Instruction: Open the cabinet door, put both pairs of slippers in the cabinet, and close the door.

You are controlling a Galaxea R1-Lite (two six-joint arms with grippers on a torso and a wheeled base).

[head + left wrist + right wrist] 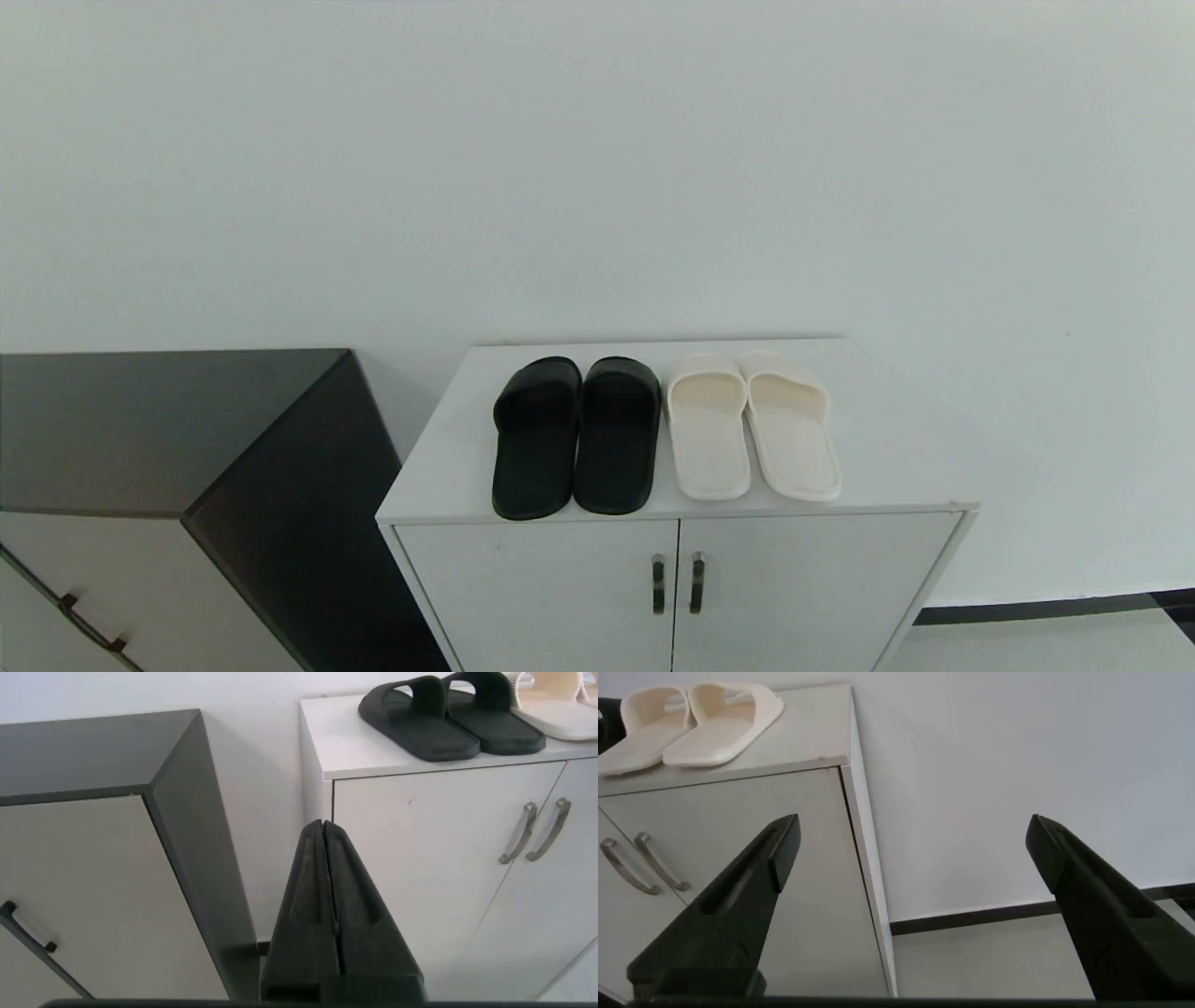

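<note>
We find the white cabinet [896,439] standing against the wall [597,168] with both doors shut. The left door [541,597] and right door [803,588] meet at the centre. Two upright handles [658,583] sit there just beside each other, one on each door.

Both pairs of slippers lie on the cabinet top, toes toward the wall. The black pair [571,439] lies left of centre, its two slippers touching side by side, heels at the near edge. The cream pair [754,429] lies just right of it; its left slipper is close against the right black one, and its heels stop slightly short of the near edge.

A dark cabinet [168,420] with pale fronts stands left of the white one, with a gap between them. A dark skirting strip [1055,611] runs along the foot of the wall at the right.

The left gripper [324,905] is clenched, fingers pressed together with nothing between them. It sits before the gap between the two cabinets, below the level of the white cabinet's top. The right gripper [913,831] is released, fingers spread wide and grasping nothing. It sits low, near the white cabinet's right front corner.
</note>
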